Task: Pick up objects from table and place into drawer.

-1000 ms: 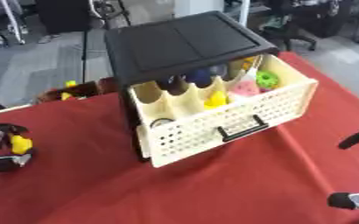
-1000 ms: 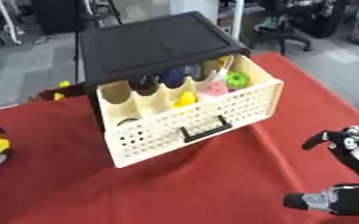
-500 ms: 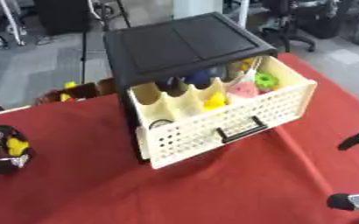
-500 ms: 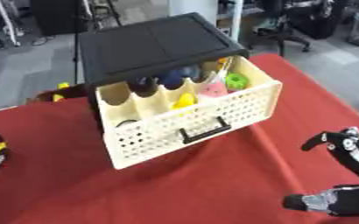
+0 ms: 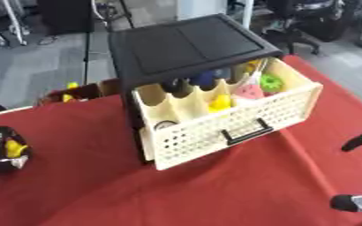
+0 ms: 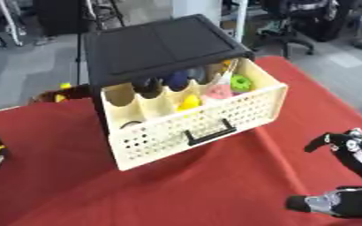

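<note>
Two hands are showing at the edges while the cream drawer (image 5: 230,119) is standing pulled out of its black cabinet (image 5: 184,48) on the red table (image 5: 215,194). The left hand (image 5: 2,150) is sitting at the left border with its fingers curled round a small yellow object (image 5: 14,148); what the object is cannot be told, nor which way its long axis is lying. From that hand the drawer's open top is lying up and to the right, well apart, with the cabinet's black side wall and the drawer's near left corner facing it, so by my reading the object is going to have to rise over the cream rim before going down.

The right hand (image 6: 346,176) is resting at the lower right corner with relaxed, spread fingers, holding nothing, and it is sitting nearer the drawer's handle (image 6: 209,131) than the left one.

Inside the drawer, dividers are making compartments already holding a yellow piece (image 5: 220,102), a pink piece (image 5: 250,92), a green one (image 5: 270,82) and something dark blue (image 5: 203,78) at the back; the front compartment second from the left is looking empty. Behind the table, left of the cabinet, a brown box with more yellow bits (image 5: 74,88) is showing, out of the way
</note>
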Tool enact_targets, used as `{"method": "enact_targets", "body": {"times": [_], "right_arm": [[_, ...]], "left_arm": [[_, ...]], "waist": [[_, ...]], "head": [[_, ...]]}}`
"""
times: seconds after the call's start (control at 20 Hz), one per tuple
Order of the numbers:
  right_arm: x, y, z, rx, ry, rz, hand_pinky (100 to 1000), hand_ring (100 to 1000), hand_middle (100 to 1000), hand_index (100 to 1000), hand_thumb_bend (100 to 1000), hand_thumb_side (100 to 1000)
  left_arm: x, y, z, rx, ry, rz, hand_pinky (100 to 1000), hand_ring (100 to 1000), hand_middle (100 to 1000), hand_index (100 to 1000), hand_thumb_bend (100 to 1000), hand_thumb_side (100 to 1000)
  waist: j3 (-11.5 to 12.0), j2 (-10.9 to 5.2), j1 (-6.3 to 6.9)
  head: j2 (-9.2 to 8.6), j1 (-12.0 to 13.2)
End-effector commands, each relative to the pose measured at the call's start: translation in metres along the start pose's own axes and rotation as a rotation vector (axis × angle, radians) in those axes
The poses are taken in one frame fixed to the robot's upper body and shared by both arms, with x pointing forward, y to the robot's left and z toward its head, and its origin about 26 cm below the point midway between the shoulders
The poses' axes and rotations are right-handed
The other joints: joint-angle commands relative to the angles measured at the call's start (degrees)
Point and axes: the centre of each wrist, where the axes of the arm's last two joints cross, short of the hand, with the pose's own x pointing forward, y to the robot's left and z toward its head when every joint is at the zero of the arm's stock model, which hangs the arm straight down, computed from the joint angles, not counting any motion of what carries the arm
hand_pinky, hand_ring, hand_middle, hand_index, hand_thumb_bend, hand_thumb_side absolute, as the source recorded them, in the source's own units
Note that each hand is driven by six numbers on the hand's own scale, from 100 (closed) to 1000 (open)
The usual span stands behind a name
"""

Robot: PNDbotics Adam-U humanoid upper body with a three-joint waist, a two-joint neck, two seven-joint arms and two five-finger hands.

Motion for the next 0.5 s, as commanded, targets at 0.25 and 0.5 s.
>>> {"method": "enact_targets", "body": {"times": [0.25, 0.5], "right_arm": [[0.001, -0.006, 0.001, -0.026, 0.001, 0.013, 100, 100, 100, 673, 1000, 731], [0.0, -0.004, 0.003, -0.026, 0.01, 0.003, 100, 100, 100, 673, 1000, 737]], "left_arm": [[-0.009, 0.039, 0.0, 0.06, 0.002, 0.014, 196, 282, 373, 531, 100, 190], [-0.008, 0.052, -0.002, 0.072, -0.026, 0.04, 178, 268, 362, 522, 100, 190]], "waist": [[0.72, -2.39, -1.05], [1.37, -3.35, -1.51]], "head": [[0.02, -0.19], [0.05, -0.21]]}}
